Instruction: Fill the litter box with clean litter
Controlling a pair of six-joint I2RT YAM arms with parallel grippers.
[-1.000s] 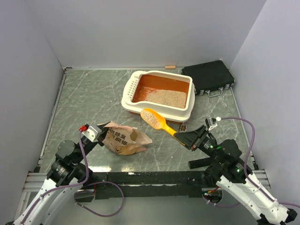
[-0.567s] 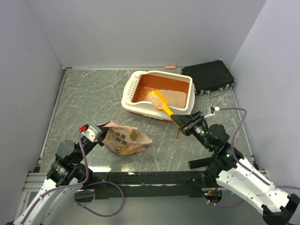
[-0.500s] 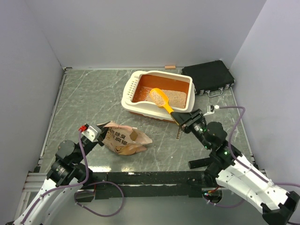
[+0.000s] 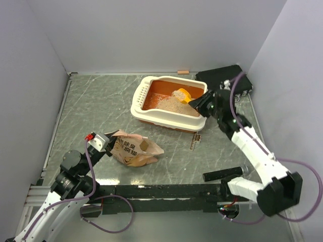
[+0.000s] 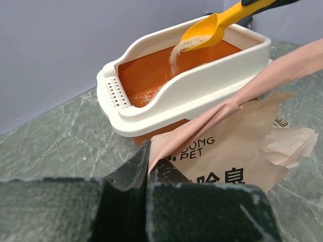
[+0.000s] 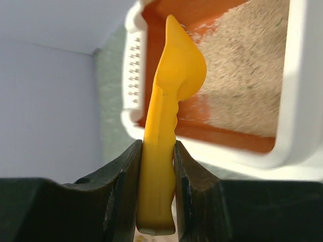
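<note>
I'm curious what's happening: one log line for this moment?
right gripper: shut on scoop | scoop: pouring litter into litter box | left gripper: shut on bag

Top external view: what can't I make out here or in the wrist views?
- Paper bag: contents, top view, crumpled folds hide them.
- Litter box: right rim, top view, right hand covers part of it; right wrist view, frame edges crop it.
- Black case: top view, right arm crosses it.
- Table sticker: print, top view, too small.

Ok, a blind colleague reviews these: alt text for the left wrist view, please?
A yellow scoop pours beige litter into the orange, cream-rimmed litter box. In the foreground, the left gripper is shut on the edge of a tan paper bag.
</note>
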